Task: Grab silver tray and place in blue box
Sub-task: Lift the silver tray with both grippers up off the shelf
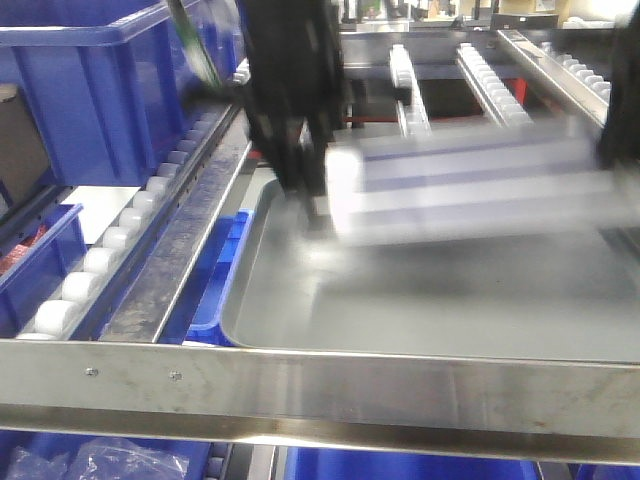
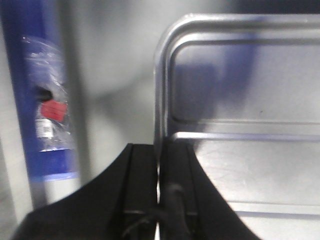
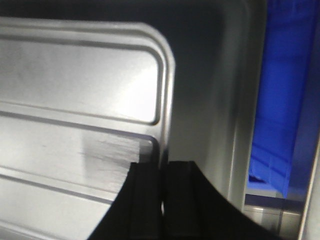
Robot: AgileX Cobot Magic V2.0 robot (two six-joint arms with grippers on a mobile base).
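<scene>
A front view of a roller-rack workstation, with a dull grey tray (image 1: 400, 300) filling the middle. Up and to the left of the grey tray stands the blue box (image 1: 100, 90), deep and ribbed.

Over the grey tray's far left corner, your left fingers (image 2: 152, 155) are clenched on the rim of the silver tray (image 1: 470, 190). The silver tray hangs blurred over the grey tray's far half, seemingly raised clear of it, with its ridges running left to right. Over the grey tray's far right side, your right fingers (image 3: 155, 172) pinch the opposite rim.

The step in hand looks like the carry: the grab is made, the placing is not. Next, you probably need to swing both arms together toward the blue box, left of the grey tray. Keep the silver tray level and lift it high enough to pass the box's rim.
</scene>
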